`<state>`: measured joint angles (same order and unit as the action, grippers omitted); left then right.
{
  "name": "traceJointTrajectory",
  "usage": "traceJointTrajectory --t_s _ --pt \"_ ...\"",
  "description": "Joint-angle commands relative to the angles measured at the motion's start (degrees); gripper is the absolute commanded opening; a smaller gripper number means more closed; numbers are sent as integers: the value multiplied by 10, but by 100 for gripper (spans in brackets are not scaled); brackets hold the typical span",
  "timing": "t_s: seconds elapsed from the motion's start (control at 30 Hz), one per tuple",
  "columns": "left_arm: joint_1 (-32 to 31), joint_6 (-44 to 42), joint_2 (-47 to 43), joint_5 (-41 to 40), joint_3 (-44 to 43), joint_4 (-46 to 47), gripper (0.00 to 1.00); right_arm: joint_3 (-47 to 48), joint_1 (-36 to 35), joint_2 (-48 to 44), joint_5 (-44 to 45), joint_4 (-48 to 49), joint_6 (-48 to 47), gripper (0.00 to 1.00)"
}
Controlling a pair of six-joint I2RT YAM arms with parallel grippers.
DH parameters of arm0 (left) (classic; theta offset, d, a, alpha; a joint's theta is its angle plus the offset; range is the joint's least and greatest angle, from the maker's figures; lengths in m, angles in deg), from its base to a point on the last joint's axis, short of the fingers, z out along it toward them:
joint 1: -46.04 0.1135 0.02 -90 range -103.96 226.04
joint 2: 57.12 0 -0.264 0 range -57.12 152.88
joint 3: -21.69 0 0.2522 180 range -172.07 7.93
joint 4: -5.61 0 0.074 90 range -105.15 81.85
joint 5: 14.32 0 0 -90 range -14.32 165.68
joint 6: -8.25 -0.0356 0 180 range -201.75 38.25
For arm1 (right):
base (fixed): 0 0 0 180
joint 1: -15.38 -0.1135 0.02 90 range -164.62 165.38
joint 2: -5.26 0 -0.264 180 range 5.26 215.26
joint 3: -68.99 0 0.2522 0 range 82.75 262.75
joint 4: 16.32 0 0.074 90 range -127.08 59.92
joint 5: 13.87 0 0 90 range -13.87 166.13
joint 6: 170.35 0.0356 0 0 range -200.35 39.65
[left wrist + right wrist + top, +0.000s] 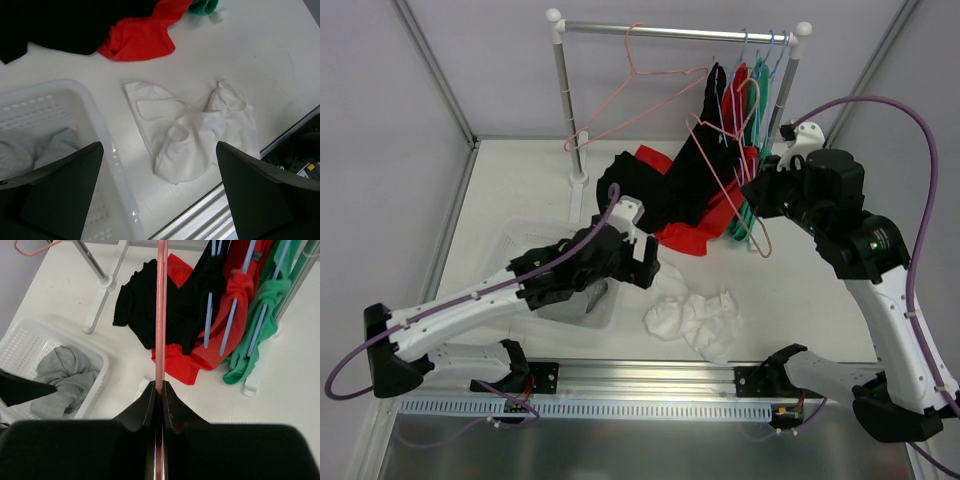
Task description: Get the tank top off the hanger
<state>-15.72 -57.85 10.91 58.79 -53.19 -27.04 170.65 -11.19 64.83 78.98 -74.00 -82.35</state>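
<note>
At the near edge of the table [510, 170], just beyond the metal rail [640, 378], we see the white tank top [698, 318] lying crumpled and flat on the surface, free of any hanger. The left gripper [159, 146] hovers above it with its jaws spread wide and nothing between them; from its wrist camera we look straight down past the two dark fingers [65, 190] onto the garment's straps and armholes. To that gripper's left sits a white plastic basket [107, 135] with a grey garment [62, 375] bunched inside.

Farther back and to the right, the right gripper [161, 386] has its jaws pressed together on the thin wire of a pink hanger [160, 315], which stands bare and tilted above the table. Behind it a black garment [670, 185] and a red garment [685, 238] spill from the rack onto the tabletop, with a green garment [260, 305] beside them near the rack's right post. Blue hangers [231, 315] carry those clothes.

At the back, the rack's rod [670, 30] spans two grey metal posts, and a second pink hanger [640, 90] dangles empty from it, to the left of the clothes.
</note>
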Motion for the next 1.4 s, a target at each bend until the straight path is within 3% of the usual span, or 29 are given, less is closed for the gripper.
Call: traceJointTrajectory --t_s 0.0,0.13,0.3,0.67,0.87,1.37 --pt "29 17 -63 -89 -40 -128 99 84 -19 39 52 12 -26 0" --pt "86 29 -104 -93 -53 -228 99 158 -34 126 107 3 -47 0" --pt "91 9 -163 -83 -38 -289 99 286 -46 230 184 -45 -78 0" --pt "91 -11 -303 -82 85 -279 99 475 -59 392 203 -22 -103 0" --pt "92 -9 -325 -78 92 -278 99 487 -62 441 207 37 -102 0" --pt "100 -17 -346 -85 97 -277 99 472 -103 504 226 71 -57 0"
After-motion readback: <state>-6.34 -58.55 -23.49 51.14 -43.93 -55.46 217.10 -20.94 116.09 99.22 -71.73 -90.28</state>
